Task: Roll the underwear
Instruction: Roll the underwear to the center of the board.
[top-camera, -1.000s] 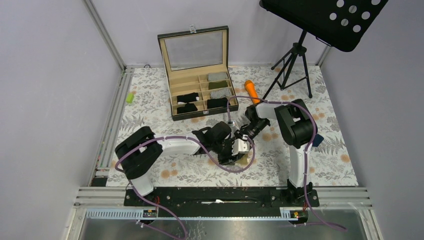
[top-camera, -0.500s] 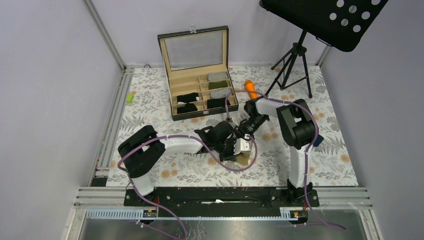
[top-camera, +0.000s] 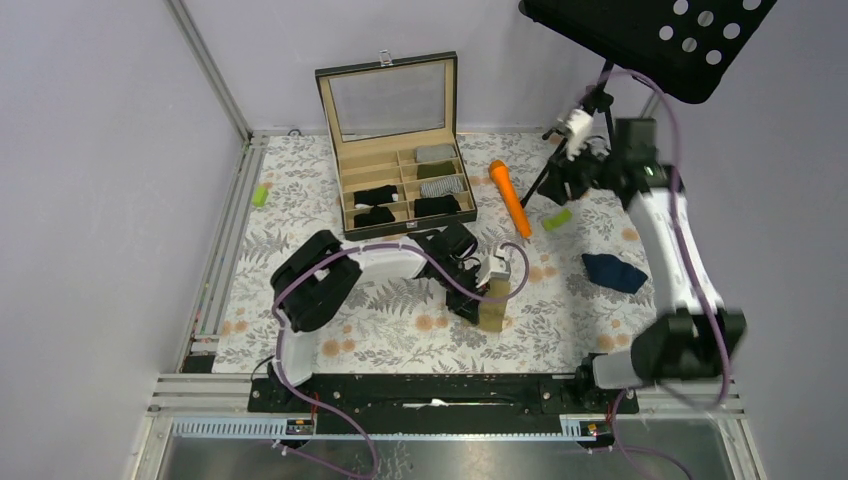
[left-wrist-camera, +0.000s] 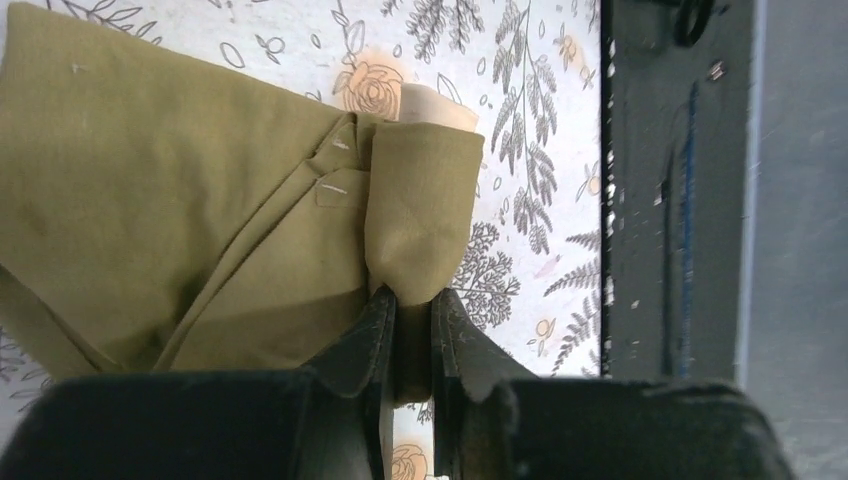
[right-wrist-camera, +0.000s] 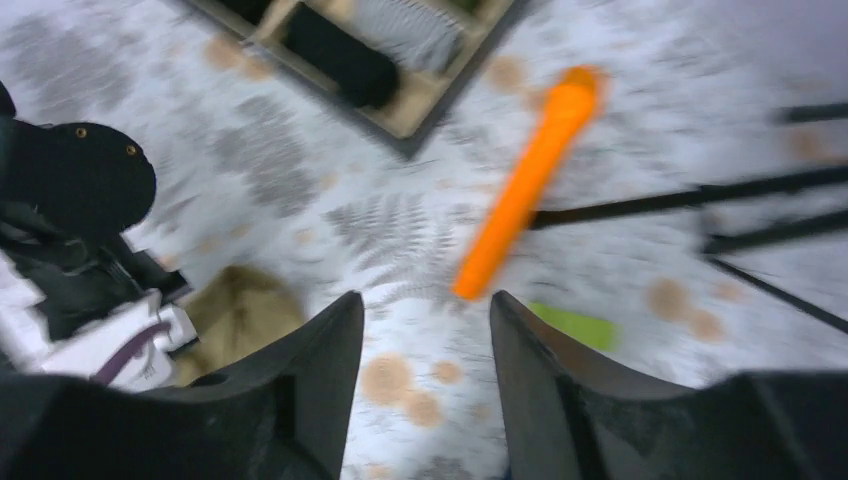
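Folded olive-tan underwear (left-wrist-camera: 200, 200) lies on the flowered cloth, right of centre in the top view (top-camera: 491, 309). My left gripper (left-wrist-camera: 412, 310) is shut on its doubled-over right flap (left-wrist-camera: 420, 210); from above the gripper (top-camera: 478, 290) sits at the fabric's left edge. Navy underwear (top-camera: 615, 272) lies apart on the cloth at the right. My right gripper (right-wrist-camera: 425, 310) is open and empty, raised high over the back right (top-camera: 556, 172), blurred. In its view the olive underwear (right-wrist-camera: 235, 315) shows at lower left.
An open wooden compartment box (top-camera: 400, 180) with rolled dark and grey pieces stands at the back. An orange stick (top-camera: 510, 197) and a light-green cylinder (top-camera: 557, 218) lie to its right; another green piece (top-camera: 260, 194) lies far left. A tripod music stand (top-camera: 585, 130) stands at the back right.
My right gripper opened and swung up to the back right, uncovering the navy piece. My left gripper closed on the olive underwear.
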